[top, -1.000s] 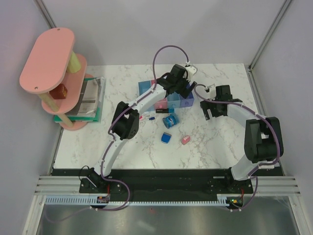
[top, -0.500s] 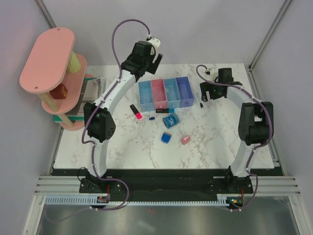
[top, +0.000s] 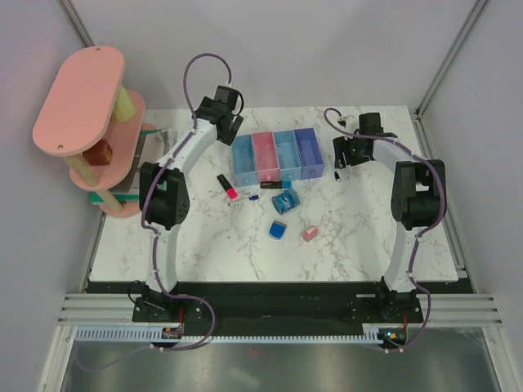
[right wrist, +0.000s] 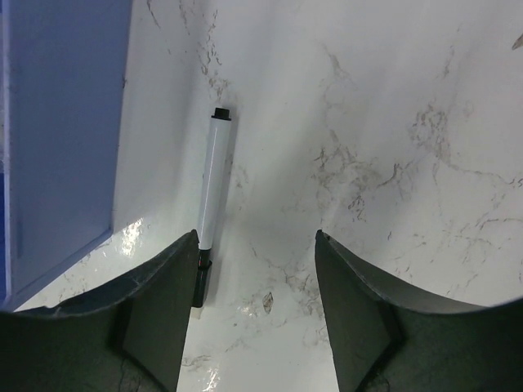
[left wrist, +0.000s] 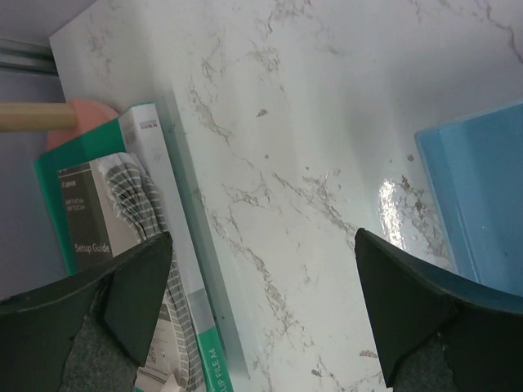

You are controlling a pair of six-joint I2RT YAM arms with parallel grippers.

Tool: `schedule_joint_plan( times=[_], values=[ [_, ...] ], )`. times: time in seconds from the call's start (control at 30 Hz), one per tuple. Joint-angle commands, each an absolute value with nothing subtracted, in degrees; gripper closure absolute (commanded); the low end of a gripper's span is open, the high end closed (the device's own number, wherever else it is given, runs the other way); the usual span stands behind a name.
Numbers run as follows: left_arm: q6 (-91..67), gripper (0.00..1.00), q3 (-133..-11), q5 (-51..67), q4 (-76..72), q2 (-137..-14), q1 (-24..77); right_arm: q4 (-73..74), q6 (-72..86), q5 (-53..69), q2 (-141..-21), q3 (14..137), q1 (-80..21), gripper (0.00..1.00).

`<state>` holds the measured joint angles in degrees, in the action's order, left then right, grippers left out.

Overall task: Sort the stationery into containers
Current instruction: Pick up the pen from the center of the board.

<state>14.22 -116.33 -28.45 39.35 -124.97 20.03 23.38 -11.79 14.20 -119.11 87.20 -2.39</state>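
Observation:
The four joined containers (top: 278,155) stand at the back middle: light blue, pink, light blue, purple-blue. In front of them lie a pink-capped marker (top: 227,186), a black marker (top: 272,185), a round blue roll (top: 283,202), a blue wedge block (top: 278,231) and a pink eraser (top: 310,233). My left gripper (top: 222,114) is open and empty behind the bins' left end; its wrist view (left wrist: 261,310) shows the light blue bin (left wrist: 482,204). My right gripper (top: 341,155) is open and empty, right of the purple-blue bin (right wrist: 57,122). A thin white pen (right wrist: 211,196) lies by its left finger (right wrist: 155,310).
A pink tiered shelf tower (top: 86,106) stands at the back left. A green file folder with papers (top: 143,167) lies at its foot and also shows in the left wrist view (left wrist: 122,245). Frame posts stand at the back corners.
My left arm has swung off the bins, back and to the left, uncovering them. My right gripper has moved back and slightly left, closer to the purple-blue bin's right side.

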Motion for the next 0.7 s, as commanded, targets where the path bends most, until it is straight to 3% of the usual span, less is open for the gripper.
schedule_joint_plan(
  times=[0.0,0.4,0.67],
  values=[
    [15.0,0.00,-116.3,-28.3,41.2,-126.6,18.9,23.8,-11.6,15.7,-119.4,89.5,-2.5,0.34],
    [13.4,0.01,-114.6,-24.6,41.3,-131.2,18.9,24.7,-12.5,13.6,-118.9,86.1,-5.2,0.37],
    [12.4,0.01,-117.7,-23.0,41.3,-134.6,19.0,24.9,-11.9,12.4,-119.2,84.3,-5.6,0.49]
  ],
)
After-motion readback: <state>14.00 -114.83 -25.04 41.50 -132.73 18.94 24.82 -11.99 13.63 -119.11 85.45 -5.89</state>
